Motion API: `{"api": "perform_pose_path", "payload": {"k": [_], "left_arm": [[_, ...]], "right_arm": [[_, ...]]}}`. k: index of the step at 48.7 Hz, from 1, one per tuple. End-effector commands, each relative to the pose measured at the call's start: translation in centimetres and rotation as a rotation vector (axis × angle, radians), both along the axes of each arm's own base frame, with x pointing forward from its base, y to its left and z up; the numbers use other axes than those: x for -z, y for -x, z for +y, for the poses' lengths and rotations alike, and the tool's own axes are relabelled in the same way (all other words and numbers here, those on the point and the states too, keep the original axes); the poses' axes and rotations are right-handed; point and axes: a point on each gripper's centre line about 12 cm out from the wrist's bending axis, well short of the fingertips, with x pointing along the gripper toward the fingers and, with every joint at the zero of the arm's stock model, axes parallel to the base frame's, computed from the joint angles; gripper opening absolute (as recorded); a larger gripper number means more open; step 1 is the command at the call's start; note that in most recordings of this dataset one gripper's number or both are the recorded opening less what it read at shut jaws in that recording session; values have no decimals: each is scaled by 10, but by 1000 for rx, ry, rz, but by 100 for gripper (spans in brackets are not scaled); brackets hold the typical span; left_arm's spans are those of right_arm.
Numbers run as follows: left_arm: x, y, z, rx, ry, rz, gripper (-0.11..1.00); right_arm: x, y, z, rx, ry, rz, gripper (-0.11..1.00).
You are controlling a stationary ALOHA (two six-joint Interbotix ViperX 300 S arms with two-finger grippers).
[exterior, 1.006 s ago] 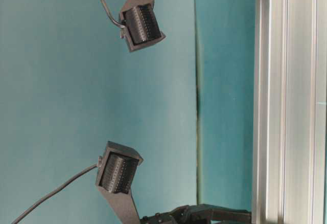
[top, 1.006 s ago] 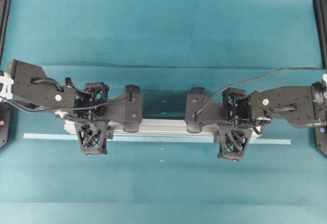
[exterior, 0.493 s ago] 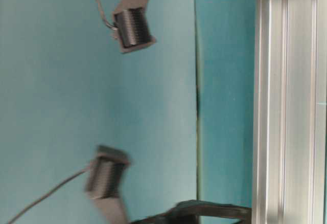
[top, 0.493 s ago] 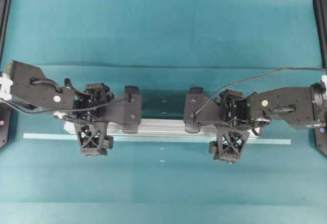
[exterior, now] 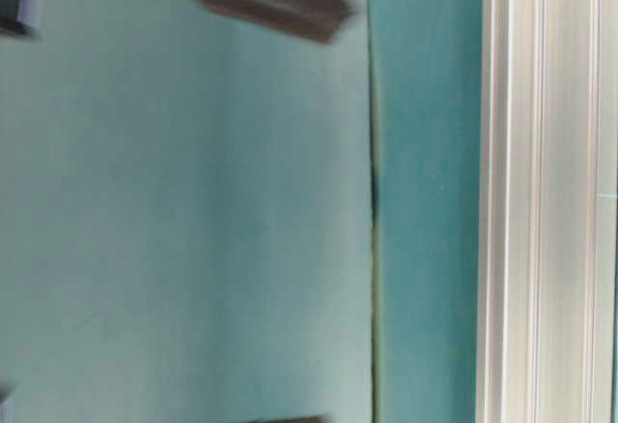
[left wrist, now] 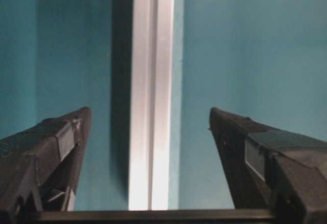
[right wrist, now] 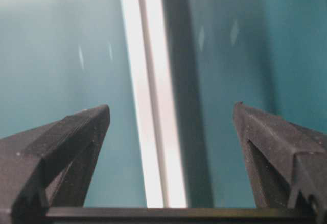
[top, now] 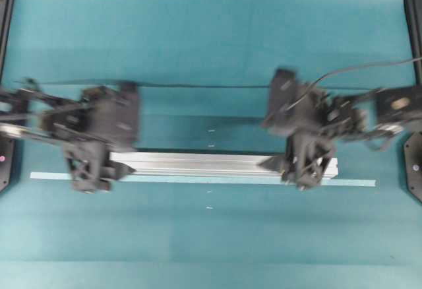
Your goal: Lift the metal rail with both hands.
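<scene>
1. The metal rail (top: 211, 165) lies flat on the teal table (top: 211, 236).
2. The left tool (left wrist: 148, 119) gapes wide above it, touching nothing.
3. The right tool (right wrist: 171, 114) likewise gapes wide, holding nothing.

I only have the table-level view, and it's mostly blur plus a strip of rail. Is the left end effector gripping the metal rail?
Observer: No. In the left wrist view the left end effector is wide open. The metal rail runs between its jaws, untouched.
Operator: And the right one?
Observer: The right wrist view shows the right end effector open too, straddling the rail without contact.
Operator: Where along the rail are they?
Observer: In the overhead view each sits near its own end of the rail, the left one at the left end and the right one at the right end.
</scene>
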Motion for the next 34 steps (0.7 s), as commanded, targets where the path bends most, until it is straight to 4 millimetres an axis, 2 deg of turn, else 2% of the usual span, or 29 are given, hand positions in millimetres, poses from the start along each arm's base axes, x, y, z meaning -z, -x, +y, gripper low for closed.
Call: {"api": "perform_pose_path", "payload": {"k": [1, 17, 24, 34], "left_arm": [[-22, 9, 1, 2, -2, -89, 90], [-66, 54, 6, -25, 6, -391, 90], [-85, 70, 9, -37, 3, -509, 90], [-100, 84, 10, -42, 1, -583, 90]], "right_arm": [[-22, 4, -2, 5, 12, -101, 97], [-57, 31, -3, 20, 23, -356, 97], [-73, 52, -2, 23, 31, -471, 97], [-98, 82, -1, 24, 38, -603, 97]]}}
